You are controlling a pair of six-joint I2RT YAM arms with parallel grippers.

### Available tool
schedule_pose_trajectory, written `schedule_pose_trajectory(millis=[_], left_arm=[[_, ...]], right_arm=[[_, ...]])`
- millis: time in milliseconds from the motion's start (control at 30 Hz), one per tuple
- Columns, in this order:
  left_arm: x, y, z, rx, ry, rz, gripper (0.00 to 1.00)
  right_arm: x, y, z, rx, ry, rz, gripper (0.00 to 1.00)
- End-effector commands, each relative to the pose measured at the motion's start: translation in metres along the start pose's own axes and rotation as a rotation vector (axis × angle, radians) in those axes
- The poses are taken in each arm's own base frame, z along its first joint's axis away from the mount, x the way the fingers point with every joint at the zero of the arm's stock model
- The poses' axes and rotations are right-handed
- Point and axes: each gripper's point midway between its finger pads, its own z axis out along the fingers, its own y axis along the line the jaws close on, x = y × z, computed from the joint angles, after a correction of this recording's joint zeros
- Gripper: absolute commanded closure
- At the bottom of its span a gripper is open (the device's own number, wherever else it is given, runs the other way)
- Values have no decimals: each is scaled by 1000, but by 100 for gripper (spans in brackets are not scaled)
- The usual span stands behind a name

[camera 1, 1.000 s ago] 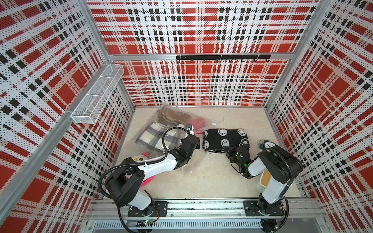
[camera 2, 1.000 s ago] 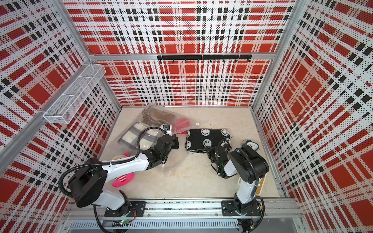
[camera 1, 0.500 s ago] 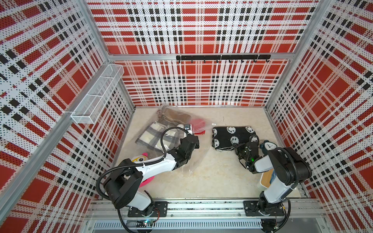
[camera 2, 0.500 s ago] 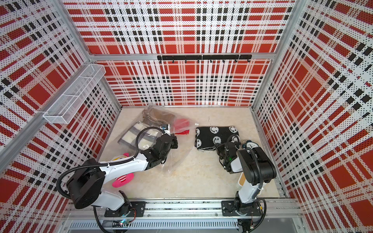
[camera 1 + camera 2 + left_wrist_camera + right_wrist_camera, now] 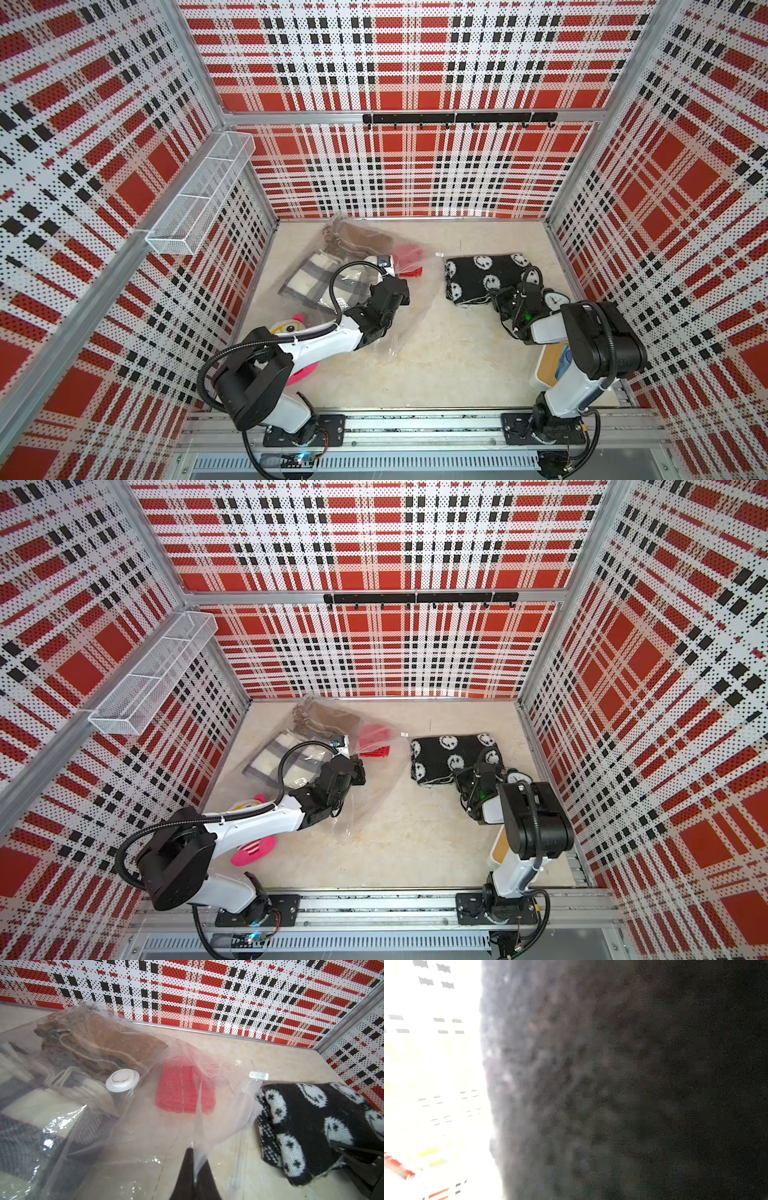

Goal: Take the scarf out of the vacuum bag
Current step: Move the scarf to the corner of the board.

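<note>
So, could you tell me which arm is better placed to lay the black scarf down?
Right. The right gripper is shut on the scarf, which lies outside the vacuum bag; the left gripper is busy pinching the bag's film.

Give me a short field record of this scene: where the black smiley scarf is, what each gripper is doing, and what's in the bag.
scarf: black smiley-face scarf, folded on the table, outside the vacuum bag
bag: clear, crumpled, on the left arm's side; white valve cap on its face
in bag: brown scarf, grey plaid scarf, red knit piece
left gripper: shut on the bag's film
right gripper: shut on the smiley scarf's near edge
</note>
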Motion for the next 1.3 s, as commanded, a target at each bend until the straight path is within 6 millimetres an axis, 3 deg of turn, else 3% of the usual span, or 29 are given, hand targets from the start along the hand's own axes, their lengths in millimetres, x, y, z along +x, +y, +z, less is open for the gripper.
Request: schedule_pose_trajectory(millis=[0, 100, 300, 800, 1267], left_arm=[[-2, 8, -3, -20, -6, -10, 100], [-2, 8, -3, -20, -5, -9, 100], [-2, 5, -3, -10, -5, -10, 100], [0, -4, -5, 11, 0, 6, 100], [-2, -8, -9, 8, -10, 22, 100]], right_arm=[[-20, 0, -8, 28, -80, -7, 100], [-24, 3, -3, 20, -77, -26, 100], [-19, 18, 36, 23, 34, -100, 100], [-61, 48, 87, 149, -22, -219, 100], [-97, 32, 114, 240, -63, -145, 100]])
